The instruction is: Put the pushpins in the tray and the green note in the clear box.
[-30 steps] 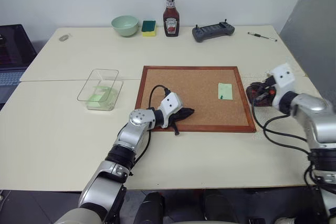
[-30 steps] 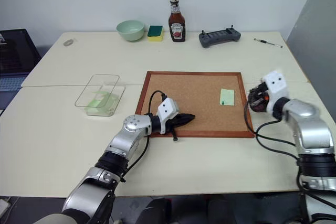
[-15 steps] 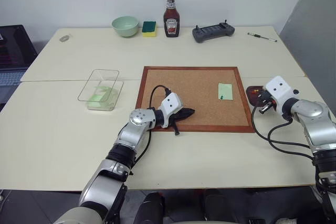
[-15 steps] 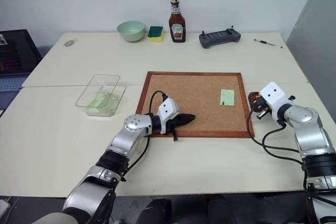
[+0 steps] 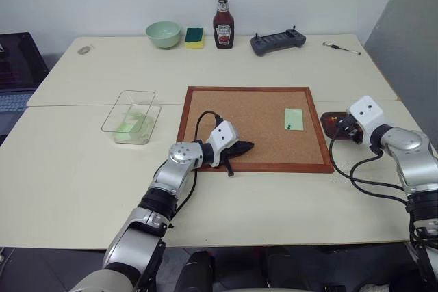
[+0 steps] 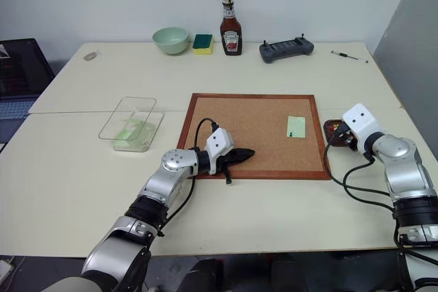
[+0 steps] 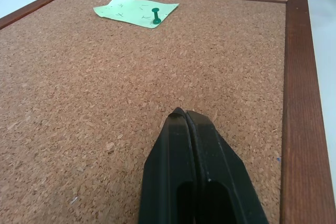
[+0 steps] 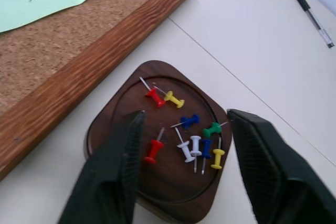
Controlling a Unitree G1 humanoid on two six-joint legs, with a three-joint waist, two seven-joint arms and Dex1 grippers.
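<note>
The tray (image 8: 157,150) sits on the tabletop (image 5: 274,196) just off the cork board's (image 5: 253,128) right edge, with several pushpins (image 8: 184,129) lying in it. My right gripper (image 8: 184,182) hovers over it, fingers apart, so I judge one pin is about to be picked up. The green note (image 7: 135,9) is pinned by a green pushpin (image 7: 156,16); the note's next, I think. My left gripper (image 7: 191,124) rests on the board, fingers together.
</note>
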